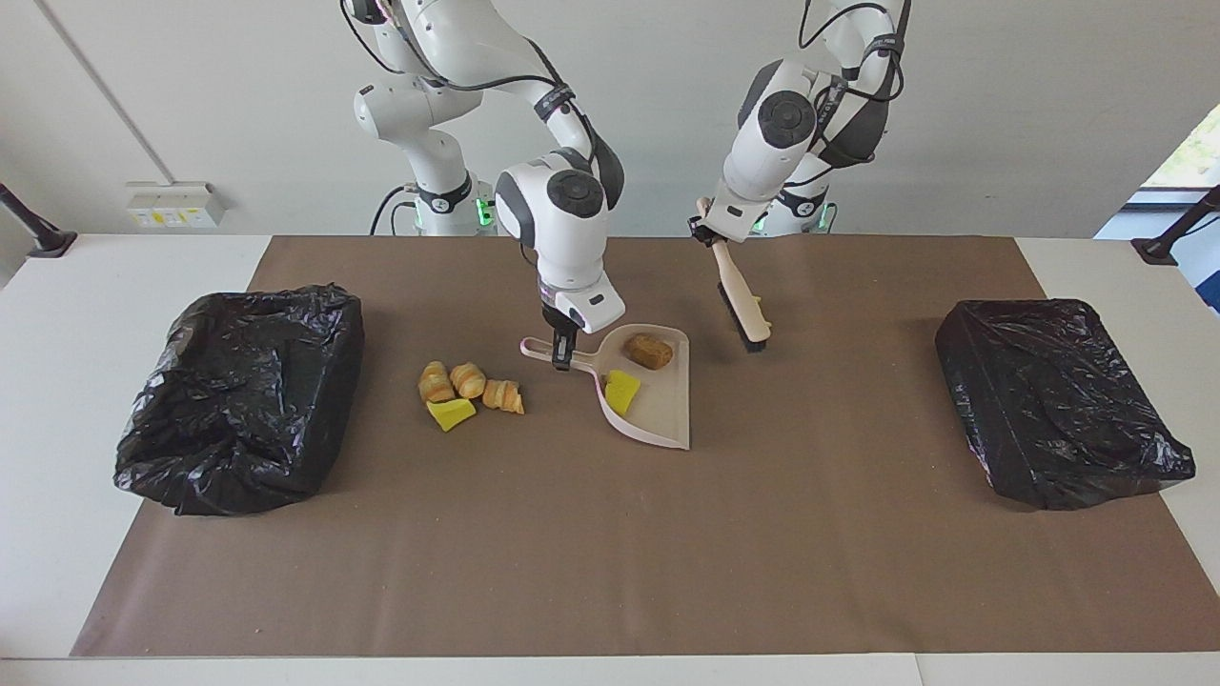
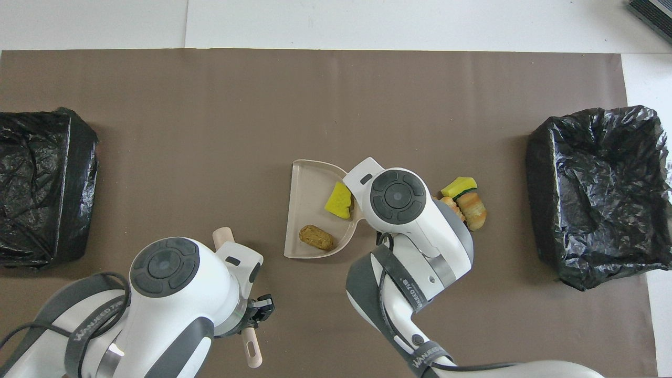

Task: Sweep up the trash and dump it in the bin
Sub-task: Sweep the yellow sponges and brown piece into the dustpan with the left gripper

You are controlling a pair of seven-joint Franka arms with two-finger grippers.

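Note:
My right gripper (image 1: 562,351) is shut on the handle of the pale pink dustpan (image 1: 662,414), which lies flat on the brown mat. A brown bun (image 1: 649,351) and a yellow wedge (image 1: 622,392) of trash lie in the pan (image 2: 310,181). More trash, striped croissant pieces (image 1: 467,381) and another yellow wedge (image 1: 450,413), sits beside the pan toward the right arm's end. My left gripper (image 1: 707,227) is shut on the beige-handled brush (image 1: 742,303), which hangs tilted, bristles down, over the mat beside the pan toward the left arm's end.
Two bins lined with black bags stand on the mat, one (image 1: 238,395) at the right arm's end and one (image 1: 1058,400) at the left arm's end. The brown mat (image 1: 610,553) covers the table between them.

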